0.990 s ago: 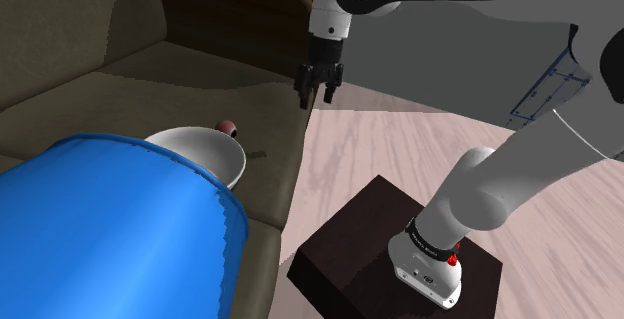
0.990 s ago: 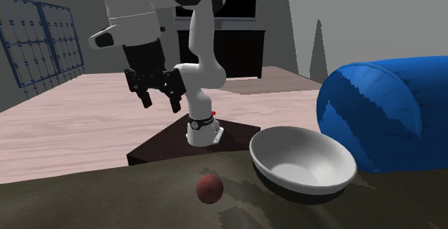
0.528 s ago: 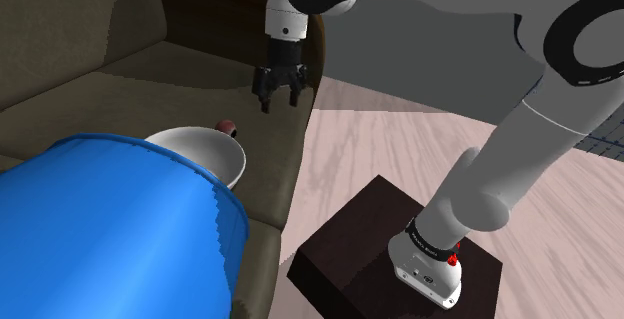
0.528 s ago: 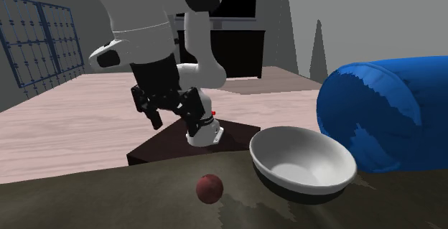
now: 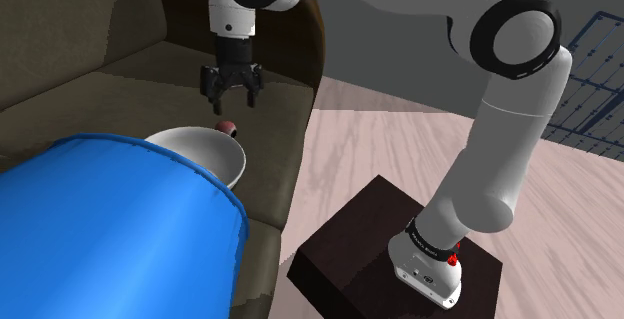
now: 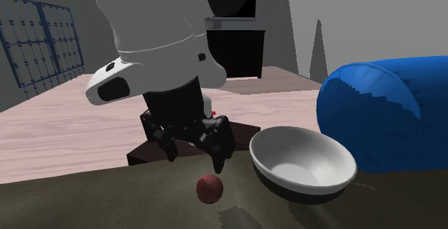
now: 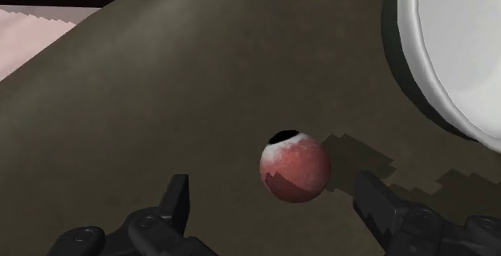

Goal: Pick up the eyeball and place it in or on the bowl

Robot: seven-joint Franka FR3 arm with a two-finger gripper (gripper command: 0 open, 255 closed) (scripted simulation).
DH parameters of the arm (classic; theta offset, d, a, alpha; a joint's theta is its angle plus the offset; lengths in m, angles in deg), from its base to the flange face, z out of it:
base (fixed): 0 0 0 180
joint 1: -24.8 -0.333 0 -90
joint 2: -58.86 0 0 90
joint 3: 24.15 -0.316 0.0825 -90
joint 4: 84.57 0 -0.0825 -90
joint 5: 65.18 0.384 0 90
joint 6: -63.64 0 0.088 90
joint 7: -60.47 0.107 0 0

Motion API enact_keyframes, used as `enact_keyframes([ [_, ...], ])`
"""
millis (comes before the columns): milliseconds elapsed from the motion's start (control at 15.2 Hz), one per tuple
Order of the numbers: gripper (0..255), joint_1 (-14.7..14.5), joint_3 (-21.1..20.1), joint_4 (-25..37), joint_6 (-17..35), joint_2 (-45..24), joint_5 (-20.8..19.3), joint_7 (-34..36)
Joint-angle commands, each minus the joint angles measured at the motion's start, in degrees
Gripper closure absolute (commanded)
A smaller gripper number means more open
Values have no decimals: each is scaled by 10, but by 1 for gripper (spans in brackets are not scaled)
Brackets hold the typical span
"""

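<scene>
Nearly there: lining up over the eyeball

Shoulder view: my gripper (image 5: 232,102) hangs with fingers apart just above the reddish eyeball (image 5: 228,125), which lies on the sofa seat (image 5: 120,97) just beside the white bowl (image 5: 205,147). Second exterior view: my fingertips stop short of the ball. Wrist view: the eyeball sits between my fingers, untouched. I judge this the approach; next I must lower and close. A second ago I hung higher, out over the sofa's edge.
</scene>
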Motion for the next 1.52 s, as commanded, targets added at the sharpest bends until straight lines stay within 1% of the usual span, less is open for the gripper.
enact_keyframes([
  [0, 0, -11, -4, 43, -12, -33, -5, 14],
  [462, 0, -13, -5, -23, 48, -27, -3, 12],
  [990, 0, -13, -5, -23, 48, -27, -3, 12],
  [1056, 255, -13, -5, -23, 48, -27, -3, 12],
  [1452, 255, -13, -5, -23, 48, -27, -3, 12],
])
